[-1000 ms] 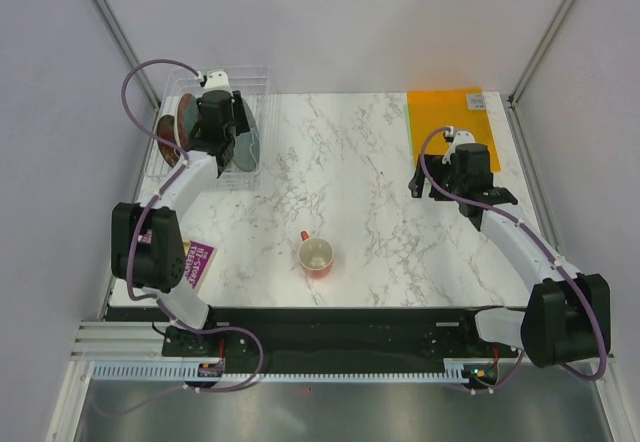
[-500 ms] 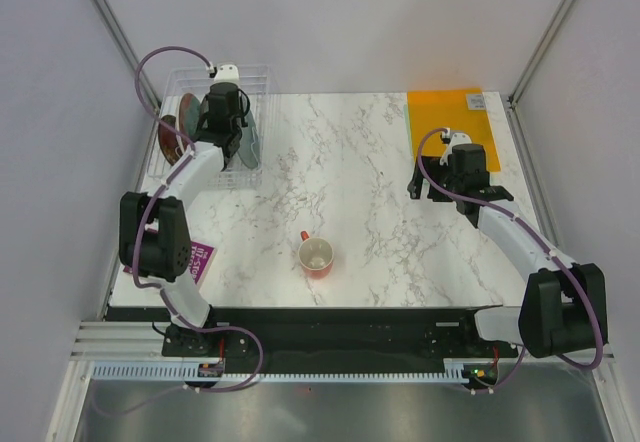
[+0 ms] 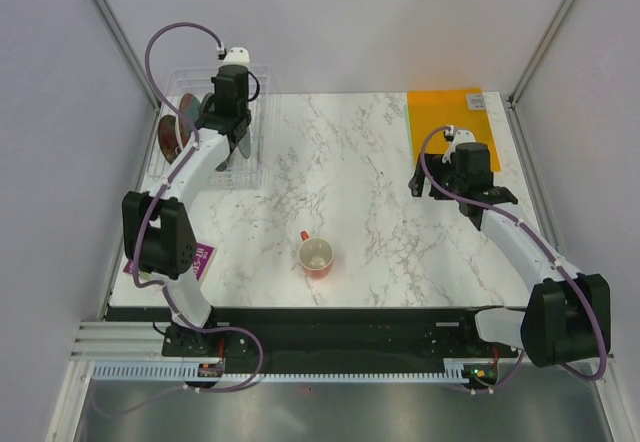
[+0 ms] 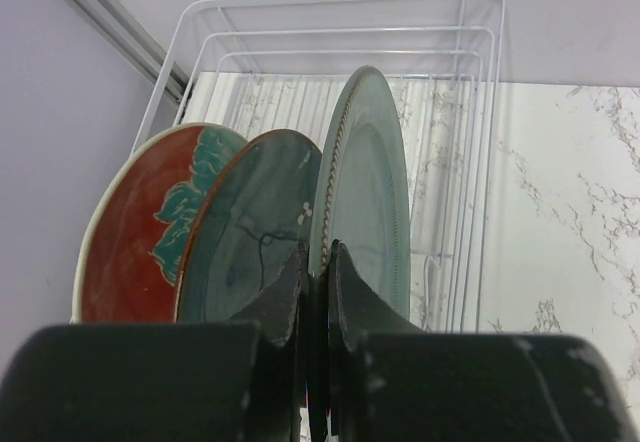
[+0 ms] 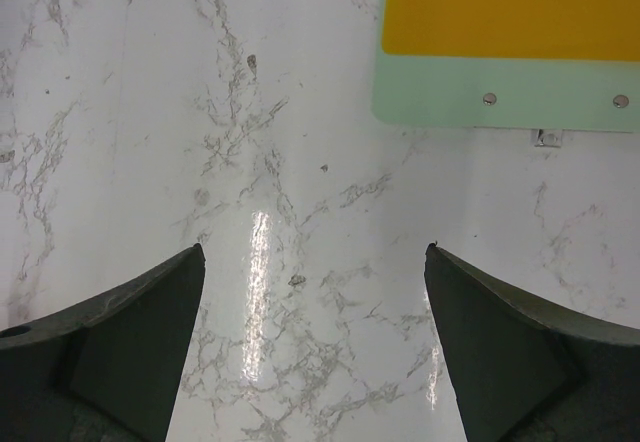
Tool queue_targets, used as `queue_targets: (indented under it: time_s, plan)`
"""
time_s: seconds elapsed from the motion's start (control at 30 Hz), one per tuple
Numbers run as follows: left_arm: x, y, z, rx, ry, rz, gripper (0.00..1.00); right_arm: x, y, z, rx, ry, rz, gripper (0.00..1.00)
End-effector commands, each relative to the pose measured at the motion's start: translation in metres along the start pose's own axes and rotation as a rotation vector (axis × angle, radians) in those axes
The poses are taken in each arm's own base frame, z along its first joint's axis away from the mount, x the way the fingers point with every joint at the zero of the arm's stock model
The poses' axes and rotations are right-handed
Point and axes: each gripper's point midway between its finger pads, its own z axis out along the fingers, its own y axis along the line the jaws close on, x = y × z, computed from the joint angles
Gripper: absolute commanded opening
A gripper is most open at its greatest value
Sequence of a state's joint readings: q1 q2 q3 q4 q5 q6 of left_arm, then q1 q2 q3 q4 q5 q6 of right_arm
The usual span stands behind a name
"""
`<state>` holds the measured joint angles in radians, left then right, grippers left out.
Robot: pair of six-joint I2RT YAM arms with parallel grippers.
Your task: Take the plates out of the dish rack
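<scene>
The dish rack [image 4: 470, 22] is a clear tray with a white wire grid at the table's far left corner [image 3: 175, 82]. Four plates stand on edge in it: a reddish-brown one, a red floral one [image 4: 130, 242], a dark teal one [image 4: 255, 222] and a grey-green one [image 4: 370, 192]. My left gripper [image 4: 318, 250] is shut on the near rim of the grey-green plate, one finger on each face. From above, the left gripper [image 3: 232, 137] sits over the rack, with the red plate [image 3: 165, 134] to its left. My right gripper [image 5: 314, 252] hangs open over bare marble at the right [image 3: 460, 194], holding nothing.
A small red mug [image 3: 316, 255] stands upright near the table's middle front. A flat orange sheet [image 3: 445, 112] lies at the far right, just beyond the right gripper. A purple card [image 3: 198, 262] lies at the front left. Walls close in behind and beside the rack.
My left gripper has pushed farther back over the rack and closed on the grey-green plate's rim. The right arm has barely moved and stays open.
</scene>
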<state>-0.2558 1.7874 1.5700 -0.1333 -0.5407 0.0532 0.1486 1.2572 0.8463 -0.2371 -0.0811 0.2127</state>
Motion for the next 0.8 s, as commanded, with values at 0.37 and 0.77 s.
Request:
queue_targets:
  time_s: [0.37,0.77]
  plan:
    - [-0.152,0.014,-0.153,0.397,-0.26,-0.311,0.02,-0.052,0.065,-0.024,-0.301,-0.084,0.065,0.98]
    - [-0.115,-0.053,-0.236,0.926,-0.165,-0.646,0.02,-0.084,0.155,-0.064,-0.691,-0.209,0.229,0.98]
